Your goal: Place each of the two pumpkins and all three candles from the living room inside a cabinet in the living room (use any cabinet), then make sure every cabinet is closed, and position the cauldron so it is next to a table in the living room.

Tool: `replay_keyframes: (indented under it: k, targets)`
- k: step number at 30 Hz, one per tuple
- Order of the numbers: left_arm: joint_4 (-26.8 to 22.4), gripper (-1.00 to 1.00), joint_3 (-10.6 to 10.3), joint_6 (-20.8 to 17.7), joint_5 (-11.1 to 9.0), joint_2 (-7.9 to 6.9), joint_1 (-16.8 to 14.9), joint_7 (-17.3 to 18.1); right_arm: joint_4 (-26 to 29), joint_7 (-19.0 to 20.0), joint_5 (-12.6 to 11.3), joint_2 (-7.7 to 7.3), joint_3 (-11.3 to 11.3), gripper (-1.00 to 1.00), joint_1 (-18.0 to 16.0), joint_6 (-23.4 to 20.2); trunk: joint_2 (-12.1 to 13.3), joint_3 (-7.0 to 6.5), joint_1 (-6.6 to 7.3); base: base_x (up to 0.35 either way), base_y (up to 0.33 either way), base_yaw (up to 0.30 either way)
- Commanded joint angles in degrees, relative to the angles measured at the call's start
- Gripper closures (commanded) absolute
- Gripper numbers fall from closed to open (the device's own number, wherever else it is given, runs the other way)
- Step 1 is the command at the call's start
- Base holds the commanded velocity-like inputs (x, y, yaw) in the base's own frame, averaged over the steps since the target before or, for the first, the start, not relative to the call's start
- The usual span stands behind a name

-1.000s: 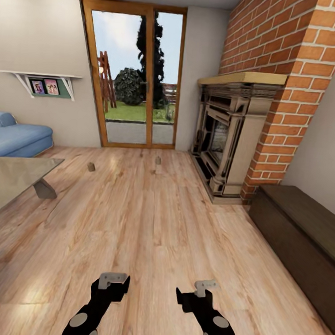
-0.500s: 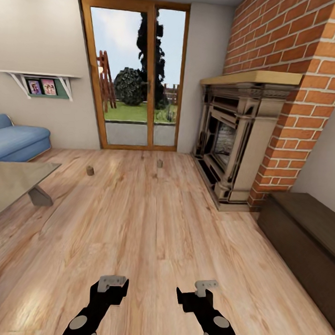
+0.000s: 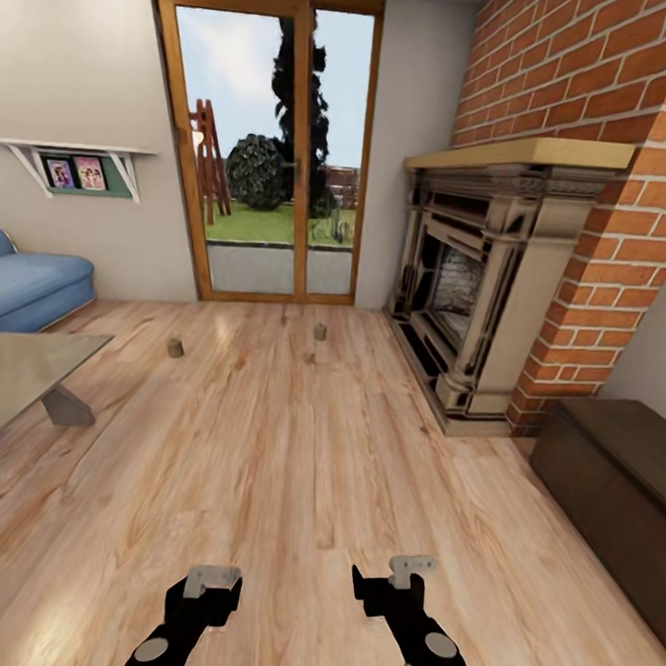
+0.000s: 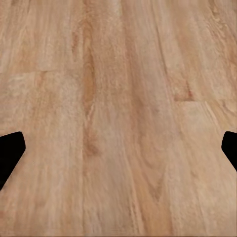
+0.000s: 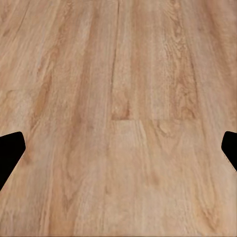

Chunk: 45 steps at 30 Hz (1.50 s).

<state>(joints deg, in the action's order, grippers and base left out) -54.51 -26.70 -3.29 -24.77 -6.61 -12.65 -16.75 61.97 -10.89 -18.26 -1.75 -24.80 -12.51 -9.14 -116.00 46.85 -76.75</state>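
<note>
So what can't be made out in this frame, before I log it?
- Cabinet: head view, cut off by the right edge; its near end is out of frame.
- Table: head view, cropped at the left edge.
- Two candles: head view, too small and far off for detail.
- Left gripper and right gripper: wrist views, only the black tips at the edges show, jaws spread wide.

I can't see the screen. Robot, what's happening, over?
Both jaws open, empty. Two candles upright on floor ahead. Cabinet closed. Path bare.
</note>
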Motion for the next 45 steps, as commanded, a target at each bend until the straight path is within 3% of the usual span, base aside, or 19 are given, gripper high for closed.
replay_keyframes:
  k: [1,5,8,13,16,28,45]
  targets:
    - [1.5,-1.00,-0.3,-0.2,-0.3,0.00,-1.7,-0.6,-0.2,-0.8,-0.4,0.00,-0.2,-1.00,-0.3,-0.2,0.0,0.06,-0.03,0.328,0.083,0.000]
    - [6.2,-1.00,-0.3,0.5,-0.5,0.33,-6.4,-0.5,-2.0,-1.3,-0.8,0.67,0.0,-1.00,-1.3,-0.1,0.0,0.06,-0.03,0.328,0.083,0.000]
    - [14.2,-1.00,-0.4,4.7,-0.5,1.51,-11.6,-0.3,-9.0,-1.4,-1.0,2.21,0.5,-1.00,-4.5,2.5,0.0,0.06,-0.03,0.329,0.090,0.000]
    - [27.4,-1.00,-0.6,10.4,-0.5,4.06,-18.9,-0.2,-21.7,-1.5,-1.2,3.56,1.5,-1.00,-10.8,8.2,0.0,0.06,-0.03,0.329,0.098,0.000]
    - [30.3,-1.00,-0.8,12.2,-0.4,4.66,-20.4,-0.2,-24.2,-1.4,-1.2,3.80,1.7,-1.00,-12.1,9.4,0.0,0.06,-0.03,0.329,0.115,0.000]
    - [32.5,-1.00,-1.1,16.0,-0.2,5.06,-21.5,-0.1,-25.9,-1.3,-1.3,4.11,1.7,-1.00,-13.0,10.4,0.0,0.03,-0.03,0.313,0.143,-0.027]
    - [32.4,-1.00,-1.2,18.9,-0.2,5.06,-21.5,-0.2,-25.9,-0.8,-1.3,3.77,1.9,-1.00,-13.0,10.5,0.0,-0.34,-0.03,0.148,0.103,-0.265]
